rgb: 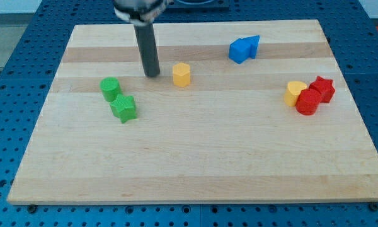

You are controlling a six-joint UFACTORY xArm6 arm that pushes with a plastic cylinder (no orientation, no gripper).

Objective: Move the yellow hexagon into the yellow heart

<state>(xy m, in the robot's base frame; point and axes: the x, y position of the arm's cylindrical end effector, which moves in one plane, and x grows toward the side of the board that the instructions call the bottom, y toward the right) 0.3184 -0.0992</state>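
The yellow hexagon (181,74) sits on the wooden board in the upper middle. The yellow heart (295,92) lies at the view's right, touching the red blocks. My tip (152,74) rests on the board just to the left of the yellow hexagon, a small gap apart from it. The rod rises straight up from there to the view's top.
A red cylinder (308,101) and a red star-like block (322,88) sit against the yellow heart's right side. Two blue blocks (244,49) lie at the top, right of centre. A green cylinder (110,88) and a green star (123,108) lie at the left.
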